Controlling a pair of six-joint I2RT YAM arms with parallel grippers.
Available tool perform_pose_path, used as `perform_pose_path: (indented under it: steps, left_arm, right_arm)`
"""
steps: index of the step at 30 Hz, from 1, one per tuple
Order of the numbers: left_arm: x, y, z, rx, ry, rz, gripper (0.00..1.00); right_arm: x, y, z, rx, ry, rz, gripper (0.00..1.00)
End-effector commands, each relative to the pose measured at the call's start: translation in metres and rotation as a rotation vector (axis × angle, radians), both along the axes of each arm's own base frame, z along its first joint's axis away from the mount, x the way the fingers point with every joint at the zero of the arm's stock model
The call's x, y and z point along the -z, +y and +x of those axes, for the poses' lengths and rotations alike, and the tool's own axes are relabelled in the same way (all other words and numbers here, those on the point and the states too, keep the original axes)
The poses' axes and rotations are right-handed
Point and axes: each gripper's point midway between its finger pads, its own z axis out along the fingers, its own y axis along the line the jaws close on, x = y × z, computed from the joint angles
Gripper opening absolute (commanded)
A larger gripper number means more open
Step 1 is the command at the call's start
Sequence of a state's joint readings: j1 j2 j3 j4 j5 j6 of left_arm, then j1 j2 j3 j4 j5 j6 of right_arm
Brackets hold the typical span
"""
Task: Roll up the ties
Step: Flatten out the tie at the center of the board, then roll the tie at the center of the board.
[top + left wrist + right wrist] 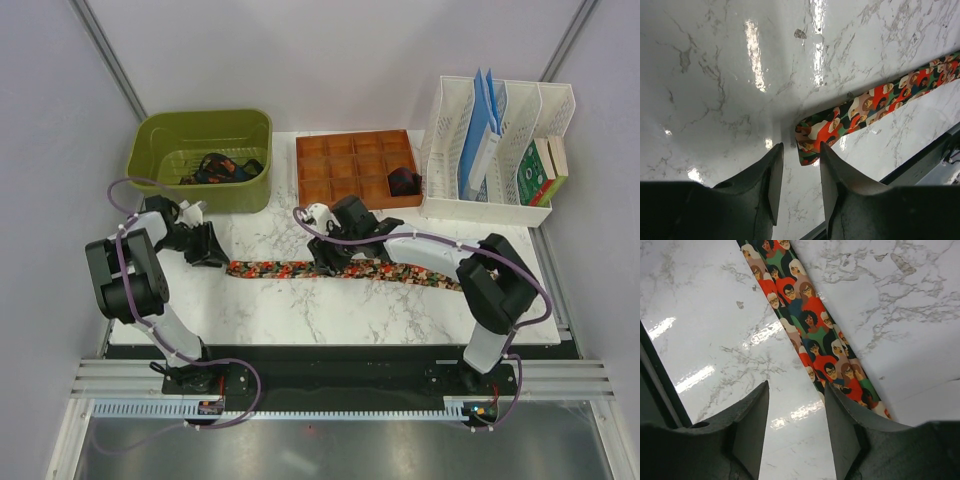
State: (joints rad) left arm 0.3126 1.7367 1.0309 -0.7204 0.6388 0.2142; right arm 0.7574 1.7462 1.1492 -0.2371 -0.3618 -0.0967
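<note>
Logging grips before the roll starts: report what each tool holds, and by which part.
Nothing is held. The left tool stands open at the end of the patterned tie; the right tool hangs open farther along it.

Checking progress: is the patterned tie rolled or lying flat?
Flat: the patterned tie lies as one long strip across the table, its end unrolled.

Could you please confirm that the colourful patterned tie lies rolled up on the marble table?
Not quite: the patterned tie lies stretched out flat as a long strip, not rolled up, on the marble table. The top external view shows this.
</note>
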Motion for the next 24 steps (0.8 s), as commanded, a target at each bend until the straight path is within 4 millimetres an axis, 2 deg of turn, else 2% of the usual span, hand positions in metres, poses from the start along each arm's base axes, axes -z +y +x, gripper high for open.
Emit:
perform_pose_path:
  steps: [1,7,10,11,16,24]
  left_arm:
    - [-0.002,-0.006,0.004,0.003,0.02,-0.056,0.42]
    - [0.0,-0.009,0.004,0.013,0.028,-0.078,0.38]
    - [-0.004,-0.013,0.005,0.018,0.015,-0.104,0.29]
    - [-0.005,-0.014,0.005,0.02,0.013,-0.108,0.22]
    - [-0.018,-0.016,0.005,0.031,-0.034,-0.113,0.03]
    - [-0.034,-0.016,0.008,0.026,-0.083,-0.024,0.02]
  right_arm:
    - [-0.018,0.031,0.001,0.026,0.088,0.137,0.56]
    - [-0.002,0.035,0.001,0.038,0.129,0.136,0.54]
    - [0.007,0.036,0.0,0.038,0.146,0.131,0.54]
    - [0.009,0.036,0.0,0.04,0.147,0.128,0.53]
    - [0.005,0.038,0.003,0.044,0.146,0.138,0.53]
    - [-0.012,0.046,0.014,0.089,0.202,0.212,0.5]
